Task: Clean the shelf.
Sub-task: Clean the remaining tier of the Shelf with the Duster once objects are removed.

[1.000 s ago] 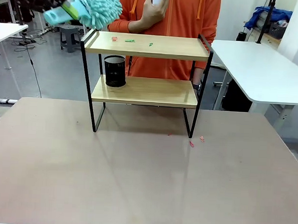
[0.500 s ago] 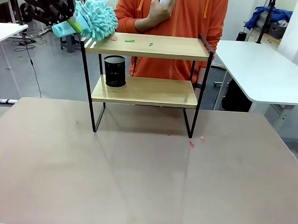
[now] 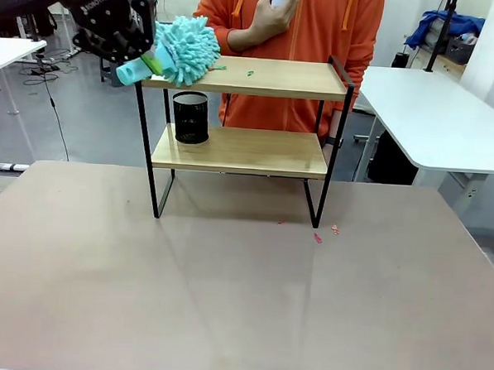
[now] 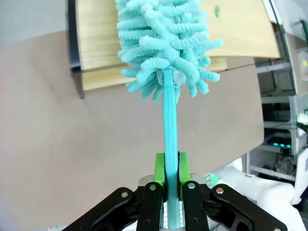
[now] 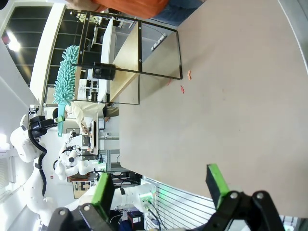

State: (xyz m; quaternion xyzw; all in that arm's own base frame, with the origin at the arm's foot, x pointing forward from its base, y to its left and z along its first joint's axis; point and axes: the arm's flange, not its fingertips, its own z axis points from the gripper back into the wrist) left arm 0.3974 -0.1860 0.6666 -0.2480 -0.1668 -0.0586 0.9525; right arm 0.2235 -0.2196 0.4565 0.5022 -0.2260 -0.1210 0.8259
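Note:
The shelf [image 3: 261, 78] stands at the far middle of the table, two light wooden boards in a black frame. My left gripper [image 3: 142, 51] is shut on the handle of a teal fluffy duster [image 3: 188, 48], whose head rests over the left end of the top board. Small green scraps [image 3: 250, 72] lie on that board. In the left wrist view the green pads [image 4: 160, 169] clamp the duster handle [image 4: 170, 120], with the duster head [image 4: 166, 43] over the board [image 4: 96, 38]. My right gripper [image 5: 160, 185] is open above the table, far from the shelf [image 5: 126, 57].
A black mesh cup [image 3: 190, 116] sits on the lower board at the left. Small red scraps [image 3: 317, 237] lie on the table by the shelf's right front leg. A person in an orange hoodie [image 3: 321, 31] stands right behind the shelf with one hand raised.
My left gripper has carried the duster right and down, from left of the shelf onto the left end of the top board. The pink scrap there is now covered.

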